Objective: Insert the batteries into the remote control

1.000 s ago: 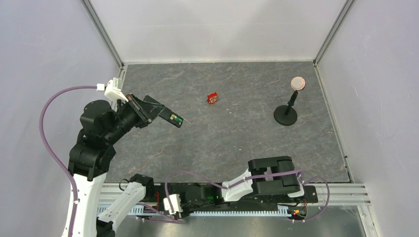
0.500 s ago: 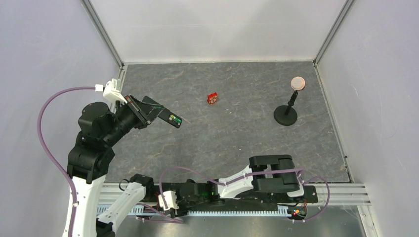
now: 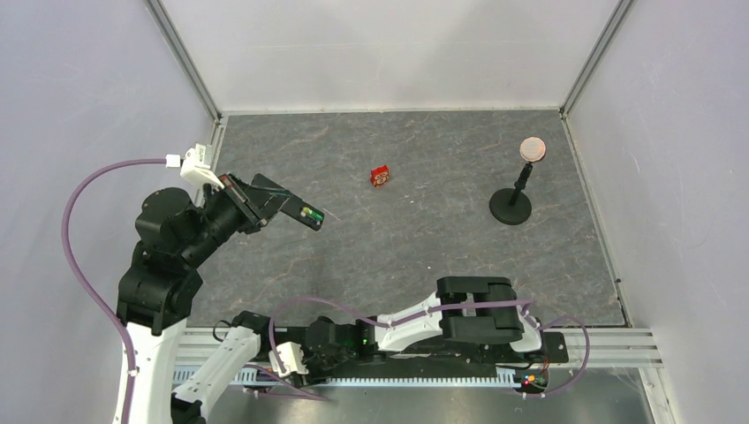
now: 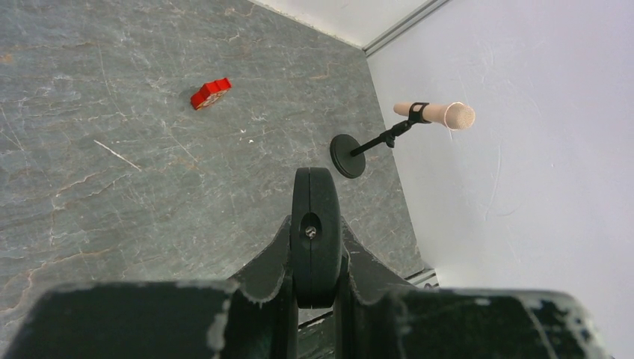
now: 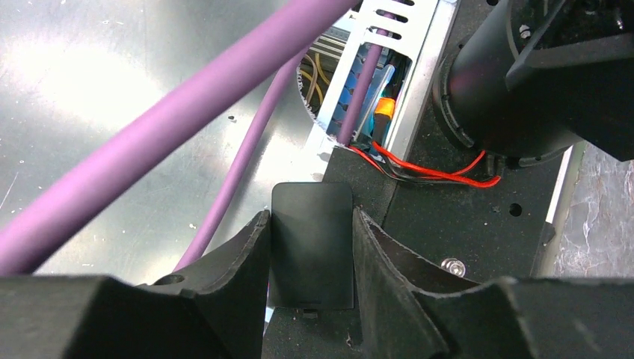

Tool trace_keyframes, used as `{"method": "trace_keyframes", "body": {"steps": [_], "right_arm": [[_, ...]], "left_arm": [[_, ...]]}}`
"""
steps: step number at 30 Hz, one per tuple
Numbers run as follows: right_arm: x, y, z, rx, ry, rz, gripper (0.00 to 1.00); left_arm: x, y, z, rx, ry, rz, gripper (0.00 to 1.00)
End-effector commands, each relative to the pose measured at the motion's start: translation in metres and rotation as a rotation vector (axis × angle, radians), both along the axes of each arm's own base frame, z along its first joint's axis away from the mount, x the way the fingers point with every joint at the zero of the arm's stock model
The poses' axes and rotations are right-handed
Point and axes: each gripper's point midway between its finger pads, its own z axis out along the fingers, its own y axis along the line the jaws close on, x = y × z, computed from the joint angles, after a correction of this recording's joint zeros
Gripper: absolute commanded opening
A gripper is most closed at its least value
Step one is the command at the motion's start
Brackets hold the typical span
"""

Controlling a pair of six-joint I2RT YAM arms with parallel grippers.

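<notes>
Top external: left claw (image 3: 265, 196) holds remote (image 3: 297, 210) aloft, open side up for loading; right claw (image 5: 310, 218) pinches black cover (image 5: 312, 258) aside.

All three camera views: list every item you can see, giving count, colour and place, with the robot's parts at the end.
table: one, grey stone-look, under everything
remote control: one, black, clamped in the left gripper above the table's left side
battery: one visible, green, in the remote's end away from the gripper; a second cannot be made out
box: one, red and white, far middle of the table
stand: one, black with a tan microphone, far right of the table
flat panel: one, black, between the right gripper's fingers
cables: several, purple, by the arm bases
left gripper: one, black, shut on the remote control
right gripper: one, black, shut on the flat panel, over the metal base plate
</notes>
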Motion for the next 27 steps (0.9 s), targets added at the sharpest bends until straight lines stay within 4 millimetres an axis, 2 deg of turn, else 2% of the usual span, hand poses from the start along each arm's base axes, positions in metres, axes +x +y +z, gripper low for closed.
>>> {"method": "trace_keyframes", "body": {"steps": [1, 4, 8, 12, 15, 18, 20, 25, 27], "right_arm": [[0.005, -0.067, -0.080, -0.329, -0.038, -0.017, 0.39], [0.013, -0.070, -0.074, -0.315, -0.066, -0.050, 0.38], [0.021, -0.074, -0.070, -0.305, -0.088, -0.083, 0.51], [0.018, -0.079, -0.079, -0.352, -0.074, -0.068, 0.63], [0.015, -0.079, -0.086, -0.389, -0.054, -0.060, 0.58], [0.014, -0.080, -0.088, -0.403, -0.043, -0.056, 0.46], [0.018, -0.080, -0.087, -0.405, -0.058, -0.073, 0.42], [0.031, -0.084, -0.078, -0.400, -0.125, -0.114, 0.37], [0.038, -0.088, -0.068, -0.385, -0.149, -0.138, 0.36]], "left_arm": [[-0.001, 0.002, 0.001, 0.028, -0.032, -0.007, 0.02], [-0.002, 0.002, 0.000, 0.029, -0.034, -0.007, 0.02], [-0.002, 0.002, 0.000, 0.029, -0.033, -0.008, 0.02], [-0.003, 0.002, 0.000, 0.029, -0.034, -0.009, 0.02], [-0.003, 0.002, 0.000, 0.029, -0.035, -0.008, 0.02], [-0.003, 0.002, 0.000, 0.028, -0.035, -0.006, 0.02], [-0.003, 0.002, -0.001, 0.027, -0.032, -0.005, 0.02], [-0.004, 0.003, -0.003, 0.028, -0.031, -0.002, 0.02], [-0.003, 0.003, -0.004, 0.029, -0.028, 0.000, 0.02]]}}
